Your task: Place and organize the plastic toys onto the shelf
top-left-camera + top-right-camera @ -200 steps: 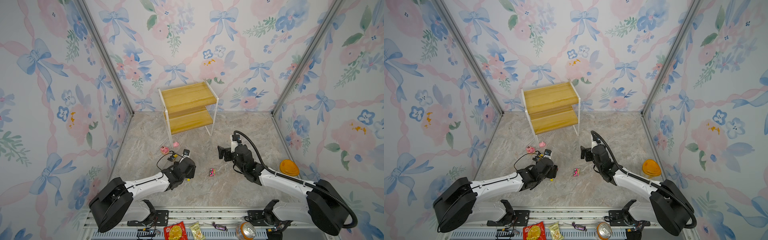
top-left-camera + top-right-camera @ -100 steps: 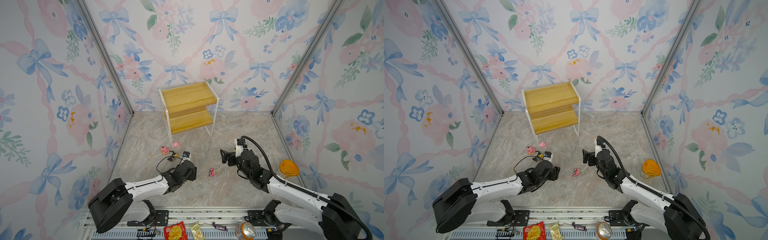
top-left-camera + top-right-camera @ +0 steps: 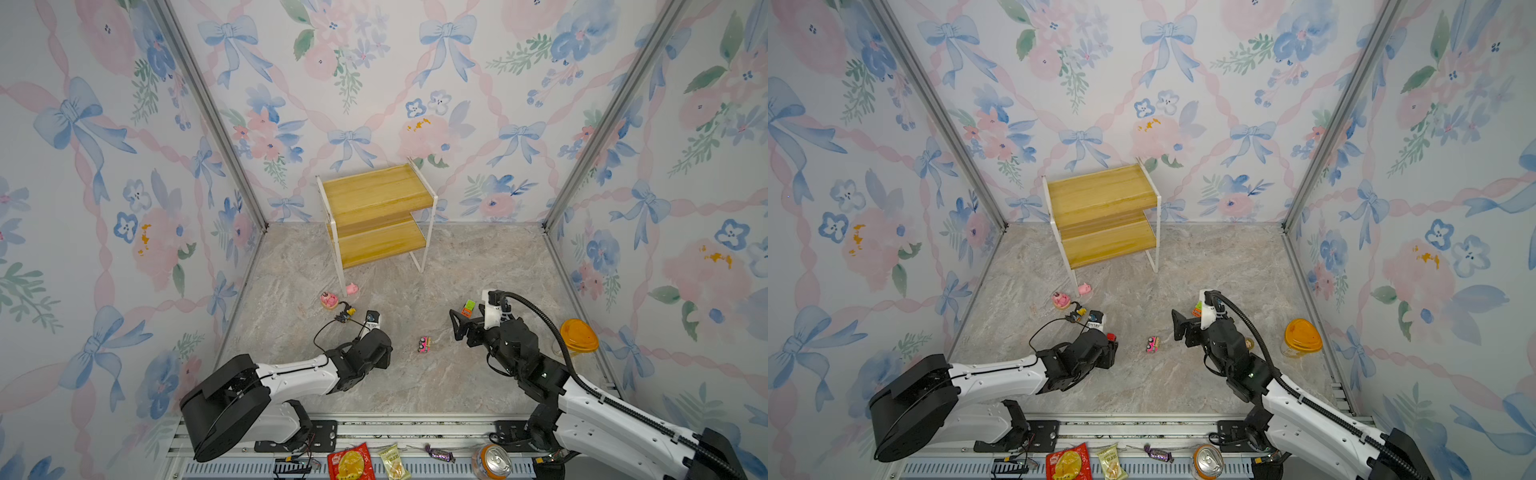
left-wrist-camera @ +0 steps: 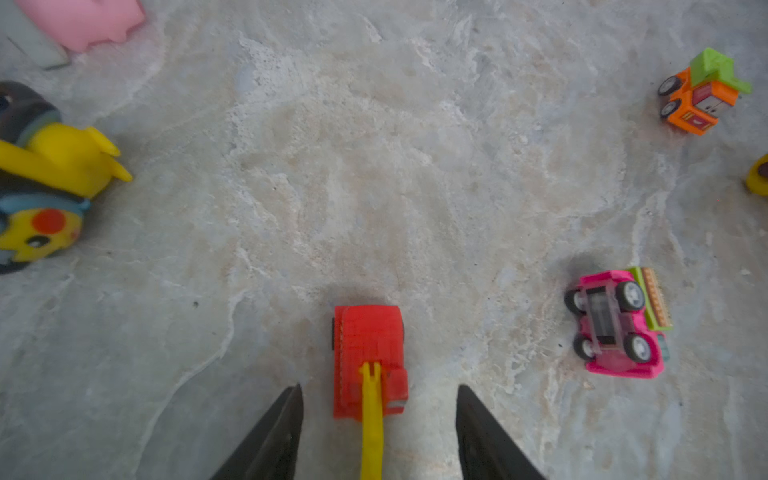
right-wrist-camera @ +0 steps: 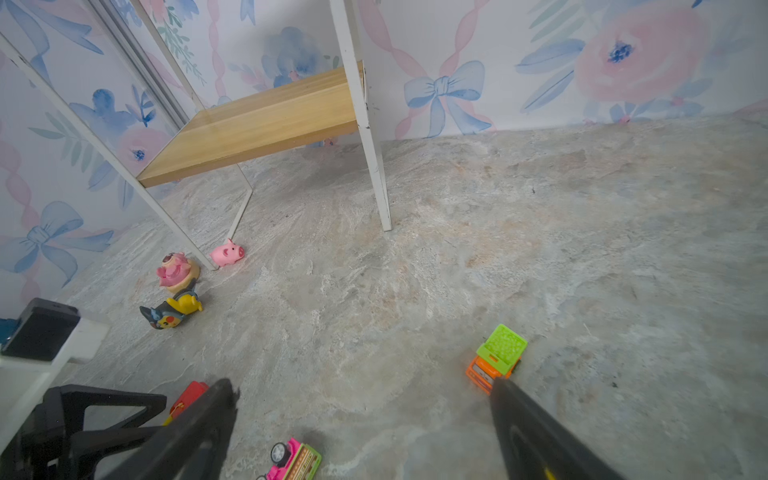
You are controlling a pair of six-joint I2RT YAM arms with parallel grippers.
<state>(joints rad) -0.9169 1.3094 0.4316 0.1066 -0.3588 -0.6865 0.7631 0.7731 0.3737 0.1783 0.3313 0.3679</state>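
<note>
The shelf (image 3: 376,199) stands at the back with both yellow boards bare. In the left wrist view a red car (image 4: 368,353) with a yellow arm lies between the jaws of my left gripper (image 4: 379,388); the jaws stand open, a gap on each side. My right gripper (image 5: 361,386) hovers wide open over the floor, holding nothing. A green-orange car (image 5: 496,357) sits just beyond one of its fingers, and a pink car (image 3: 424,344) lies between the two arms. A pink pig (image 3: 351,288), a round pink figure (image 3: 328,300) and a black-yellow figure (image 3: 345,315) lie by the shelf's front left leg.
An orange-lidded jar (image 3: 577,336) stands by the right wall. Foil snack packets (image 3: 349,461), a wrapped candy (image 3: 438,454) and a drink can (image 3: 492,461) lie on the front rail. Patterned walls close in three sides. The left arm's cable (image 3: 328,332) loops over the floor.
My left gripper's jaws have narrowed around the red car. The right gripper has drifted a little to the right and toward the front, still wide open.
</note>
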